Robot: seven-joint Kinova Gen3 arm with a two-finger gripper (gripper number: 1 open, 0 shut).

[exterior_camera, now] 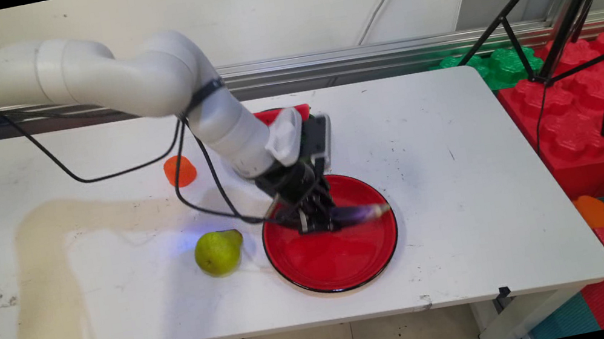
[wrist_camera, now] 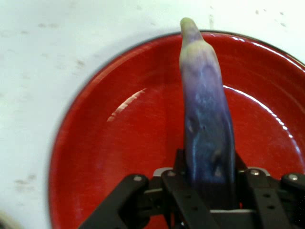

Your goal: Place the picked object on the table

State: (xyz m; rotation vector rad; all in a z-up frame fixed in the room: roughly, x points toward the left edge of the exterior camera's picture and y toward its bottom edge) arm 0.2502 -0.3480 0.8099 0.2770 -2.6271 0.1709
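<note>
Leftmost, we are noting an orange piece (exterior_camera: 180,171) lying on the white table (exterior_camera: 461,167). Nearer us, a green pear (exterior_camera: 219,252) is sitting just beside the red plate (exterior_camera: 336,262). Over the plate, the gripper (exterior_camera: 316,219) is pinching a purple eggplant (wrist_camera: 207,129), whose pale tip is pointing right, toward the plate's rim. Behind the arm, a red object (exterior_camera: 277,114) is partly showing.

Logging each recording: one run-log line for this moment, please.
gripper: shut on eggplant | over red plate | nearby: green pear, orange piece
</note>
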